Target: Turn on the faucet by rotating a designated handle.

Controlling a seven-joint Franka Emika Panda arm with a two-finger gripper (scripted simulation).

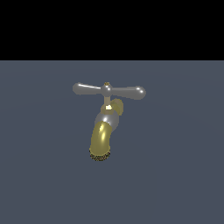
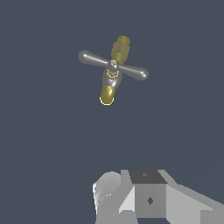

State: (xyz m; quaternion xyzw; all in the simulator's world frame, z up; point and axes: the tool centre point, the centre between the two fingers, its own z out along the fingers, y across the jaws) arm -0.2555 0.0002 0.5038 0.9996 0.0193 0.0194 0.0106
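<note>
Faucet (image 1: 103, 135): gold-brass spout, speckled dark rim, silver collar. Handle (image 1: 109, 90): glossy silver-grey w/ gold hub tip. Tabletop (image 1: 183, 175): flat slate blue-grey. Hand (image 2: 148, 199): pale grey/white.

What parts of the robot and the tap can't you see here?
- Gripper: wrist view, fingertips cut off by the picture's edge, so open or shut is unknown; exterior view shows no robot at all.
- Faucet spout opening: exterior view, faces down, inside hidden.
- Handle: no direction marks visible.
</note>
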